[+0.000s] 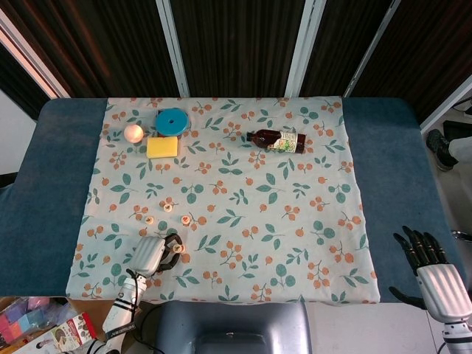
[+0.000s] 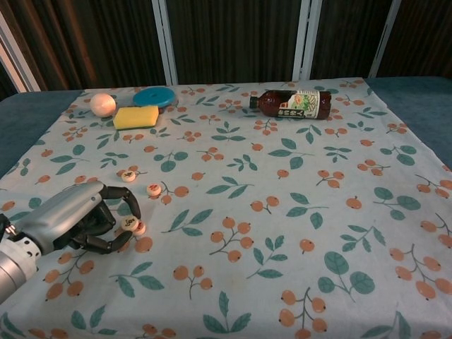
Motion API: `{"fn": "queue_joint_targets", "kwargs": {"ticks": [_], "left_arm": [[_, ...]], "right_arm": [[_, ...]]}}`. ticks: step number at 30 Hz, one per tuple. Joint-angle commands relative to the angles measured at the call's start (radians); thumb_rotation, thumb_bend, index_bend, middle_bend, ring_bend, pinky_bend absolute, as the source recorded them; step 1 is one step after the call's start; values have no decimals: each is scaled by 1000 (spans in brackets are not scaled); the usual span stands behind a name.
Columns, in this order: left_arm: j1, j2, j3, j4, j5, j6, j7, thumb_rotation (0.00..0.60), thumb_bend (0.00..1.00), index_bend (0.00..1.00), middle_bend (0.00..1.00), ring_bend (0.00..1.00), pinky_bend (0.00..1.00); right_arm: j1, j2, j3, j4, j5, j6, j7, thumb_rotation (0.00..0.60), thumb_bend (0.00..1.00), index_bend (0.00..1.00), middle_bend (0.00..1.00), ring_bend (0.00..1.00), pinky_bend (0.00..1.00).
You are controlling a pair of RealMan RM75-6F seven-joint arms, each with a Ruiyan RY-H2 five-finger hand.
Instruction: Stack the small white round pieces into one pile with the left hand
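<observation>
My left hand (image 2: 74, 220) (image 1: 151, 254) is low over the near left of the floral cloth, fingers curled. Its fingertips pinch a small white round piece (image 2: 128, 223) with a black mark. That piece sits on or just over the edge of another white piece (image 2: 140, 229) lying on the cloth; contact is unclear. Three more white pieces (image 2: 128, 176) (image 2: 153, 189) lie apart on the cloth just behind the hand. My right hand (image 1: 434, 271) shows only in the head view, off the table's near right corner, fingers spread and holding nothing.
At the far left of the cloth (image 2: 282, 233) are a pale ball (image 2: 102, 104), a yellow sponge (image 2: 136, 117) and a blue round lid (image 2: 154, 97). A brown bottle (image 2: 291, 104) lies on its side at the back centre. Blue table (image 1: 59, 192) shows past the cloth's edges.
</observation>
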Motion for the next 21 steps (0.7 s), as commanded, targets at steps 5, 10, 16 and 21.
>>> {"fn": "queue_joint_targets", "kwargs": {"ticks": [5,10,16,21], "left_arm": [[-6,-10,-3,8,-2,-3,0,600,420,489,1000,1000,1000],[-12,-16,-9,13,-10,-8,4,600,420,483,1000,1000,1000],[-15,-14,-10,15,-16,-15,9,600,419,449,1000,1000,1000],[-18,-7,-7,11,-16,-20,7,600,415,390,1000,1000,1000]], "right_arm": [[1,0,0,-1,1,-2,0,600,70,0,0,0,0],[1,0,0,-1,1,-3,-1,600,70,0,0,0,0],[1,0,1,-1,2,-3,-1,600,70,0,0,0,0],[0,0,1,-1,2,-1,-1,600,70,0,0,0,0]]}}
